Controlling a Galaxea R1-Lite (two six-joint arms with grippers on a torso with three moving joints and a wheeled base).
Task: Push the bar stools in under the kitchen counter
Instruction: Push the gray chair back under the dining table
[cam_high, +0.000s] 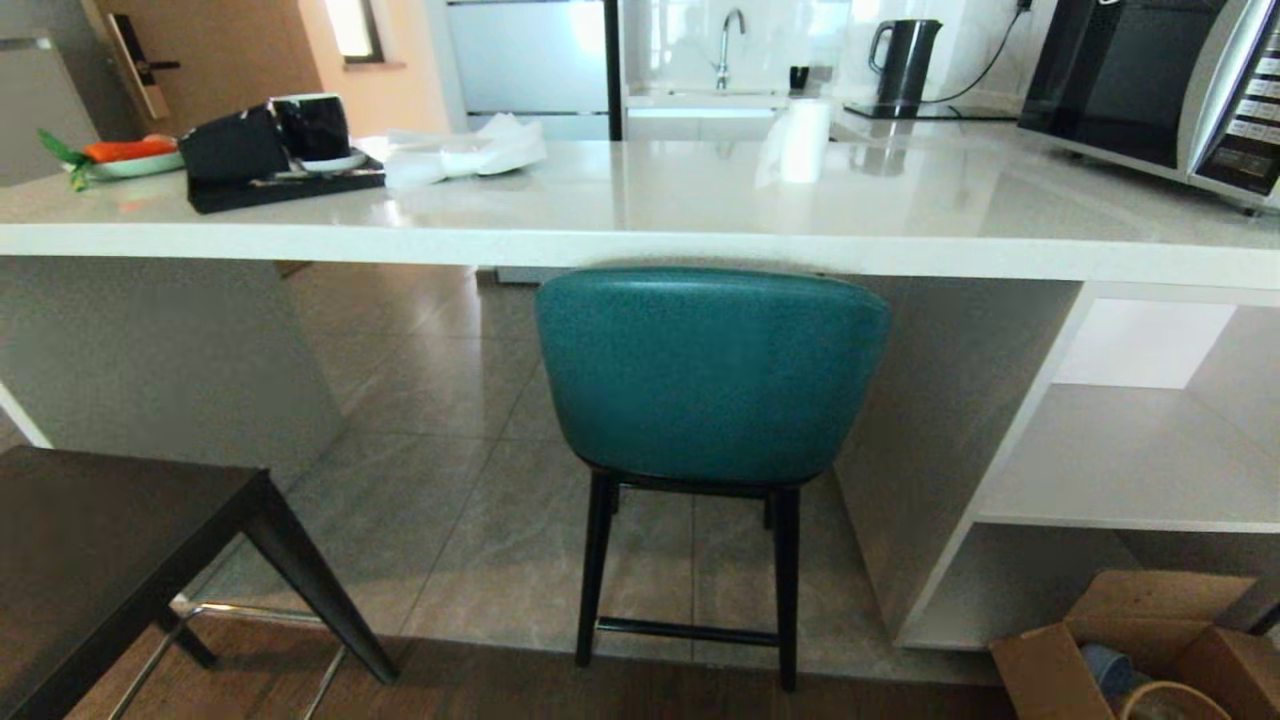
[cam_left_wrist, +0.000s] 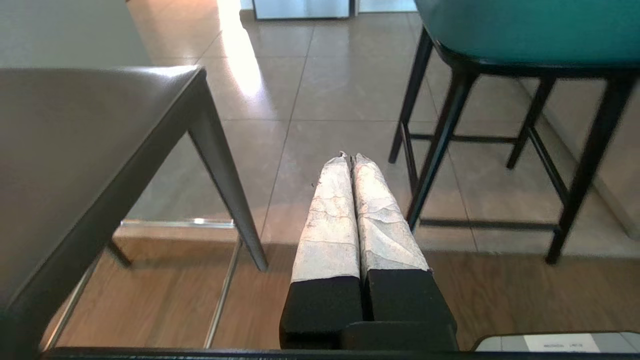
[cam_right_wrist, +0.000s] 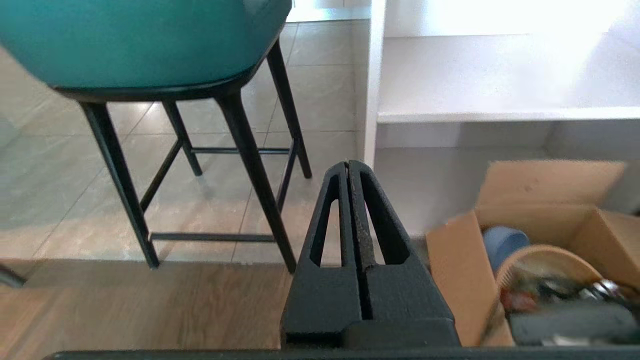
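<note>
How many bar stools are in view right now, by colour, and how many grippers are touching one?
Teal stool, tucked against the kitchen counter edge: 1
Grey stool, out from the counter at the robot's left: 1
Total stools: 2
Grippers touching a stool: 0; left gripper and right gripper both shut, low over the floor.

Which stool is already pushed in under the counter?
The teal stool: its rounded back sits right at the counter edge. The grey stool stands out on the wood floor, away from it.
</note>
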